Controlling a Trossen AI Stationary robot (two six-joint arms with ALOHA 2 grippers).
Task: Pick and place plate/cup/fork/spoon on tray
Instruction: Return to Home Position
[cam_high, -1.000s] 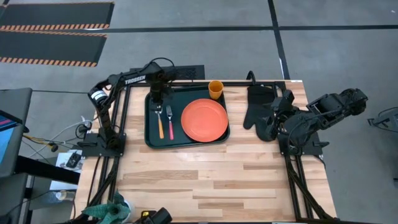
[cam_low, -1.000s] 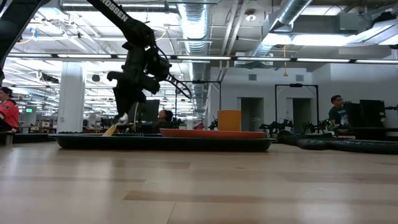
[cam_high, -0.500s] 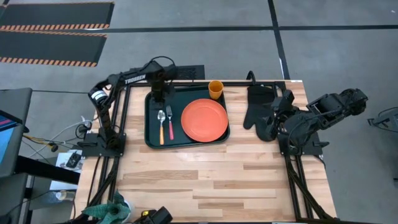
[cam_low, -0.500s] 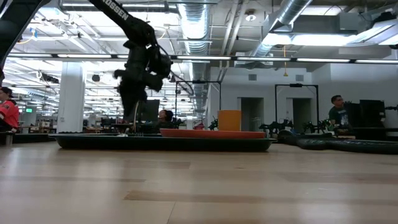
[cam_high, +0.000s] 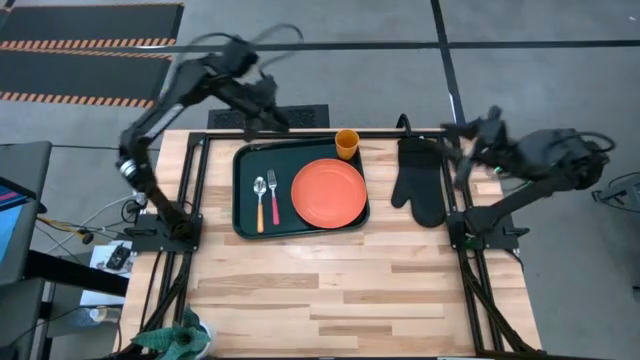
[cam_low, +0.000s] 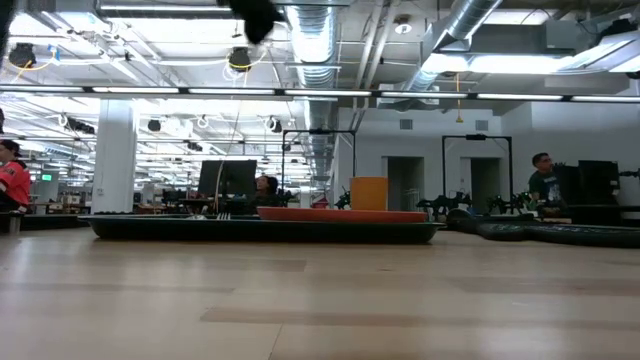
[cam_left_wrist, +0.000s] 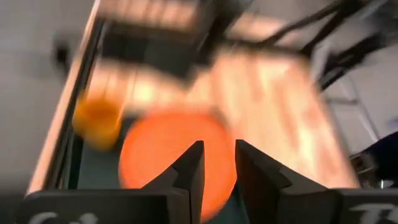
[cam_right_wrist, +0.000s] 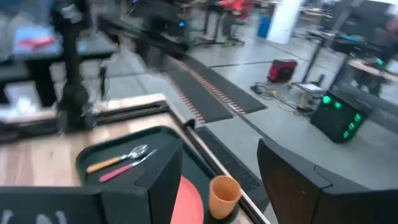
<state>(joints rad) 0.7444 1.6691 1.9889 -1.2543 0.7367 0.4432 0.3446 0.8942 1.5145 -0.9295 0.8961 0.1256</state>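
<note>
The dark green tray (cam_high: 243, 222) lies at the table's far middle. On it lie the orange-red plate (cam_high: 328, 192), the yellow-handled spoon (cam_high: 259, 200) and the red-handled fork (cam_high: 272, 196), side by side left of the plate. The orange-yellow cup (cam_high: 346, 143) stands upright at the tray's far right corner; I cannot tell whether it is inside the rim. My left gripper (cam_high: 278, 118) is high above the tray's far edge, slightly open and empty (cam_left_wrist: 219, 168). My right gripper (cam_high: 465, 138) is raised right of the black oven mitt, wide open and empty (cam_right_wrist: 221, 149).
A black oven mitt (cam_high: 418, 180) lies flat right of the tray. Black frame rails run along the table's far, left and right sides. The near half of the wooden table (cam_high: 330, 290) is bare. People show in the room beyond the table in the low view.
My left gripper has let the spoon down flat on the tray beside the fork, then risen fast and swung toward the table's far edge, out of the top of the low view. My right gripper has lifted from beside the oven mitt and moved up and toward the far edge.
</note>
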